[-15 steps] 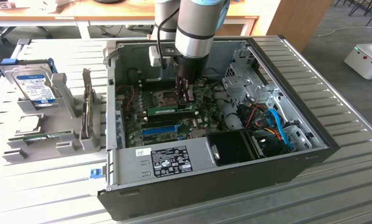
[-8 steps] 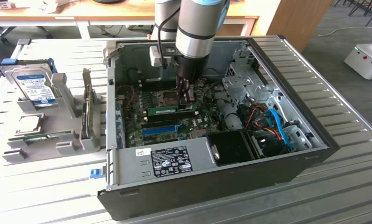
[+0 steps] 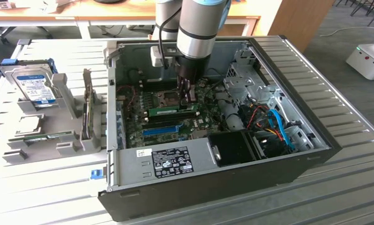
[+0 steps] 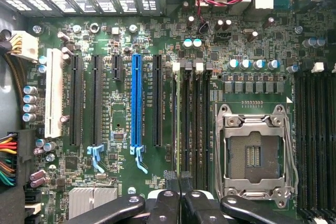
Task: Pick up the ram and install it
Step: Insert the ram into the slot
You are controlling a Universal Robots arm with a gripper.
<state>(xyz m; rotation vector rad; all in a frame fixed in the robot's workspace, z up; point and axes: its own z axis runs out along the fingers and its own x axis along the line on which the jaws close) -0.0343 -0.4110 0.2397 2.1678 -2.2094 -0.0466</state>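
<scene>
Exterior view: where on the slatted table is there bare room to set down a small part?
Bare slats lie along the table at the exterior view's right of the computer case, and in the near corner in front of the grey holder. The holder is crowded, and so is the case, where the gripper stands.

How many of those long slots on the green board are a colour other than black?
2. A white slot stands near the board's edge, close to the coloured wires. A blue slot sits further in, with black slots between the two. Others may be hidden.
</scene>
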